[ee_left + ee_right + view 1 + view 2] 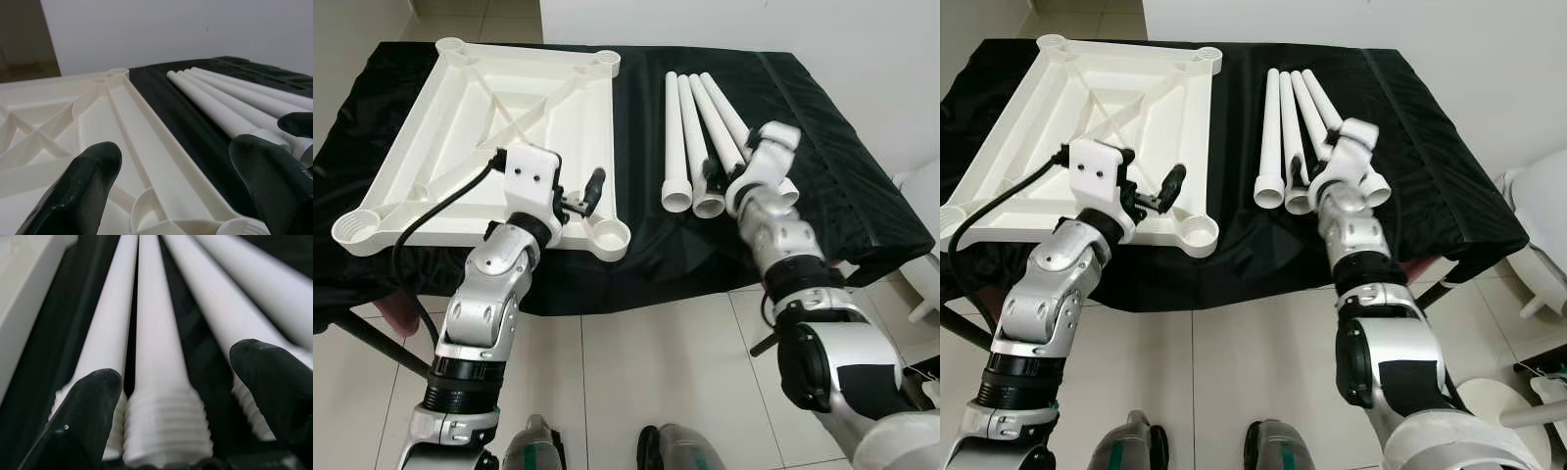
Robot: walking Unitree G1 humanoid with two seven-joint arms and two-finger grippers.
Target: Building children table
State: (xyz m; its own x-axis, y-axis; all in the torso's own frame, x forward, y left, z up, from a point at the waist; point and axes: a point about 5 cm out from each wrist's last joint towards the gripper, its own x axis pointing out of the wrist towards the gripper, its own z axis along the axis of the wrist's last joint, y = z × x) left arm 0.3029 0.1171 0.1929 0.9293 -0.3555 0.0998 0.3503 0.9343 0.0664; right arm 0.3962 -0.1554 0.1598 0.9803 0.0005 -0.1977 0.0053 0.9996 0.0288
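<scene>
While the white tabletop (489,137) is lying upside down on the black cloth (803,127) in the upper left of the head frames, its ribbed underside and four round corner sockets facing up, the work is sitting at the leg-picking step; no leg is yet standing in any socket. Four white legs (700,137) are lying side by side in the upper middle of the frame, just beside the tabletop's right edge, their threaded ends turned toward the robot. In the middle right, the right gripper (166,401) is hovering low over those threaded ends with its fingers spread wide and nothing held; in the right wrist view the second leg (156,357) is lying squarely between the two black fingertips (88,421), so that looks to be the one being lined up. At the middle left, the left gripper (181,181) is also gaping wide and holding nothing, poised over the near right socket (609,233) of the tabletop. As a judgement, the next move is calling for the right gripper to drop and close on that leg just behind its thread without nudging its neighbours, then lift it, stand it up and turn it into a socket; the left gripper seems placed to steady the tabletop meanwhile.
</scene>
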